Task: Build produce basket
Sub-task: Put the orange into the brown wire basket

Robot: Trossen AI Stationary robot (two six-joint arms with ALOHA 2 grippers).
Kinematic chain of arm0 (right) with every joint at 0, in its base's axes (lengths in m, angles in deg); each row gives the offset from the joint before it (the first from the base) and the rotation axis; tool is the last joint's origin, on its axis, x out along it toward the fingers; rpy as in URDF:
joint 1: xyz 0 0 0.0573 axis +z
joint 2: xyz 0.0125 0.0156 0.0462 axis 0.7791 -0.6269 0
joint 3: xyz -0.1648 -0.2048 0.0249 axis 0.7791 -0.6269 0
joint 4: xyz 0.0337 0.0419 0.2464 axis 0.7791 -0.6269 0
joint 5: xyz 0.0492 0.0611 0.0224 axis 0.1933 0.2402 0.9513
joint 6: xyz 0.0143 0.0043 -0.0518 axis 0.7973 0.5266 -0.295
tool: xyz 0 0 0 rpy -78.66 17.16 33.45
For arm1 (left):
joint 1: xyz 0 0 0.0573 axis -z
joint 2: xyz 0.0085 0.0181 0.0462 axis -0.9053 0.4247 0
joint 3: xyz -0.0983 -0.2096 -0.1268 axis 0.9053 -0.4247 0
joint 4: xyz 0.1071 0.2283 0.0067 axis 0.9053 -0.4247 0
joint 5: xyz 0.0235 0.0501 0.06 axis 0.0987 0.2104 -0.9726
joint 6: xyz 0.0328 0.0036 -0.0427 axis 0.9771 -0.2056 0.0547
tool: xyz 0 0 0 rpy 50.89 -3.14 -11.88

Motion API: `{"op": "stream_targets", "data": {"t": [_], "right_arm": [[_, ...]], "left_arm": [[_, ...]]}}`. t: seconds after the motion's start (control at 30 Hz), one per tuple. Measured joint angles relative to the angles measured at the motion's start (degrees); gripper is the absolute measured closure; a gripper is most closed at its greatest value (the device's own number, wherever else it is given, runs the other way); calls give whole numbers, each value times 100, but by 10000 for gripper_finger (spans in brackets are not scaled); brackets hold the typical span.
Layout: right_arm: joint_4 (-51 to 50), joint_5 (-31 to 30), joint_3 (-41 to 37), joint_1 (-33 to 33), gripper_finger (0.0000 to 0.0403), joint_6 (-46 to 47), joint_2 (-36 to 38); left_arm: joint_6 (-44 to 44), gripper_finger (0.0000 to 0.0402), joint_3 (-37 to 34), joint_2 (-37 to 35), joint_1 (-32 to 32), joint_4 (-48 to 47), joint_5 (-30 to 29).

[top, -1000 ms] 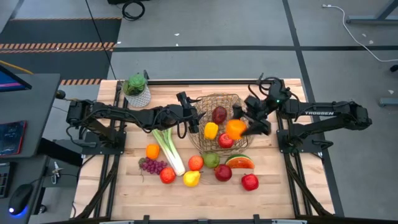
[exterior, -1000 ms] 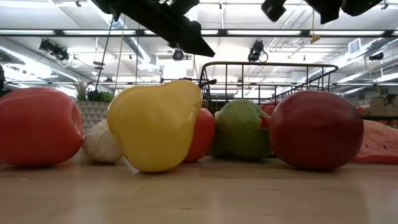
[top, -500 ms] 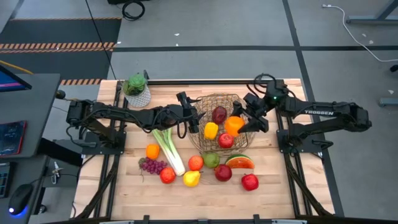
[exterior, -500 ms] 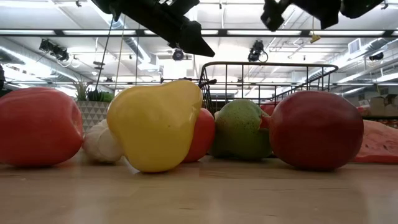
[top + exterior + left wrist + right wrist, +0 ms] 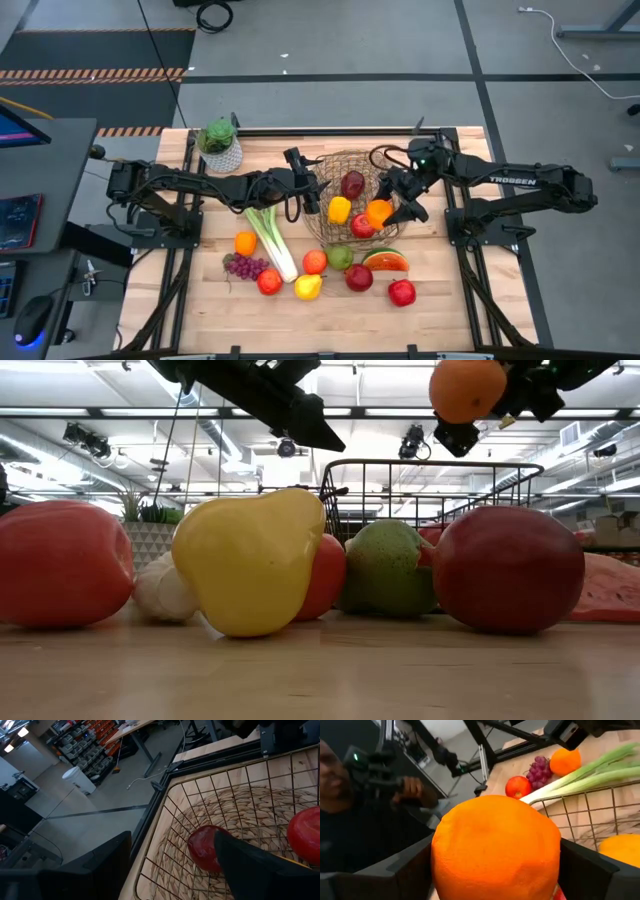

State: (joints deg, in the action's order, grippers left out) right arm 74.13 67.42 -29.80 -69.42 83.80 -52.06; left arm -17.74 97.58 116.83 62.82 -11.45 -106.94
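Item: basket (image 5: 352,195), round open-weave wire bowl, at centre of the high view on the wooden table (image 5: 200,300). Contents seen from above: dark red apple (image 5: 352,184) toward the upper middle, yellow pepper (image 5: 339,209) at the left rim, red apple (image 5: 362,227) toward the lower right. Item: right gripper (image 5: 391,198), over the basket's right side in the high view, fingers clamped around an orange (image 5: 379,212); in the low view the same orange (image 5: 467,388) hangs at the upper right of the frame, above the basket's rim (image 5: 430,464), and in the right wrist view it fills the centre between the two dark fingers (image 5: 410,875). Item: left gripper (image 5: 308,180), at the basket's upper left edge in the high view, fingers parted and holding nothing; its wrist view looks down into the basket at the dark red apple. Loose produce on the table, lower half of the high view: leek (image 5: 268,238) lying diagonally left of the basket; second orange (image 5: 245,243) to its left; purple grapes (image 5: 246,266) below that; red apple (image 5: 269,282); yellow pear (image 5: 308,287); orange-red fruit (image 5: 315,262); green pear (image 5: 340,257) just below the basket; dark red apple (image 5: 359,277); watermelon slice (image 5: 385,262); red apple (image 5: 402,292) at lower right. Other: potted plant (image 5: 219,145) at the table's upper left corner. A person (image 5: 350,815) shows at the left of the right wrist view, beyond the table.
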Motion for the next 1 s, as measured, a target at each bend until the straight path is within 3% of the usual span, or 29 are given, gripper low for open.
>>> {"op": "stream_targets", "data": {"t": [0.37,0.53,0.7,1.0], "right_arm": [[-493,4,0,-34,50,-217,0],[-1148,-33,0,-35,50,-1026,0],[-1593,-575,159,33,50,-1273,0],[-2835,-2044,1096,801,50,-1680,-20]], "left_arm": [[0,113,0,0,-4,2,-1],[0,113,0,0,-4,2,0],[0,113,0,0,-4,7,-2],[0,113,0,0,-73,7,-2]]}}
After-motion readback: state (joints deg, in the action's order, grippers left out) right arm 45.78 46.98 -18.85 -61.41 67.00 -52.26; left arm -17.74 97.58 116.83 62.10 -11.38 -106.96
